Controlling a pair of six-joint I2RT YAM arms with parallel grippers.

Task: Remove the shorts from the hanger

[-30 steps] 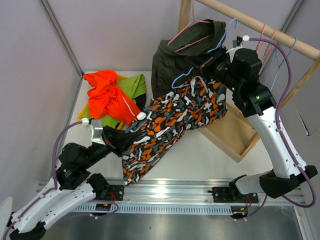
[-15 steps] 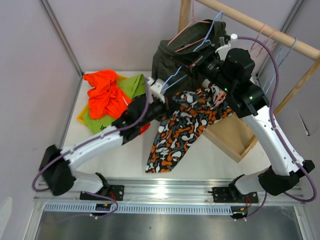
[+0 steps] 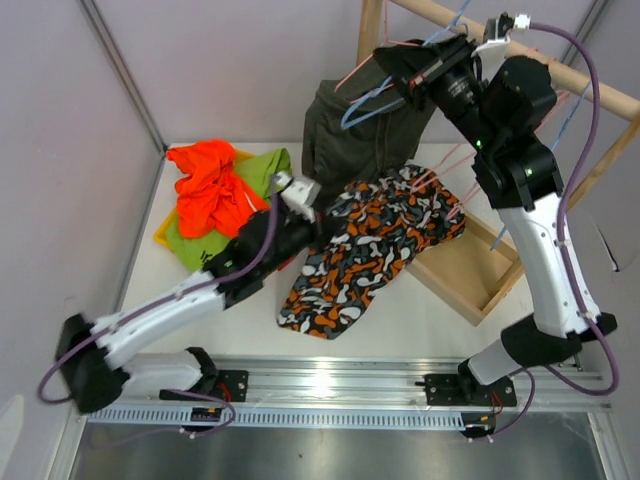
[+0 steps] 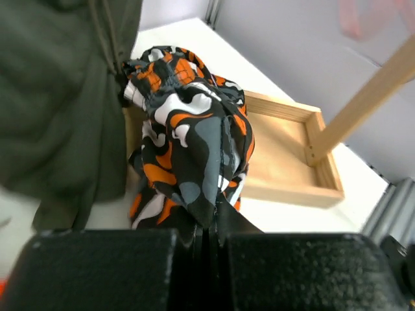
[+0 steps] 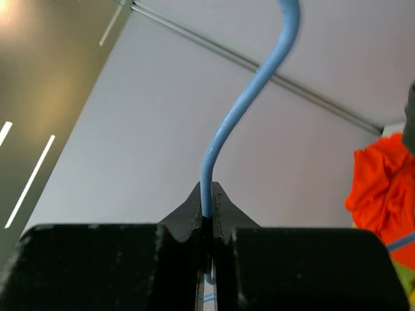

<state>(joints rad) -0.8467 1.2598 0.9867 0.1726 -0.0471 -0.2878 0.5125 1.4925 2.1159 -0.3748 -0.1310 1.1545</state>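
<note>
From the top camera, the left arm reaches from 7 o'clock to the middle of the table (image 3: 430, 312). There the left pincer (image 3: 322, 224) is pinched tight on one end of the camouflage shorts (image 3: 385, 240). These spread from the centre toward 3 o'clock, their far end lying over the edge of a wooden tray (image 3: 470, 278). At 1 o'clock the right pincer (image 3: 398, 82) is lifted near the wooden rail (image 3: 432, 10), nipped on a blue hanger (image 3: 362, 102) that is well apart from the camouflage cloth. The olive shorts (image 3: 340, 140) hang at 12 o'clock. The orange shorts (image 3: 210, 185) and green shorts (image 3: 268, 168) lie heaped at 10 o'clock.

In the left wrist view, the black fingers meet at 6 o'clock with a fold of camouflage cloth clamped between them. The rest of the cloth bunches up toward 12 o'clock. The olive cloth fills 9 to 11 o'clock and the tray sits at 3 o'clock.

In the right wrist view, the fingers close at 6 o'clock on the blue hanger wire, which curves up toward 1 o'clock. Orange cloth shows at 4 o'clock.
</note>
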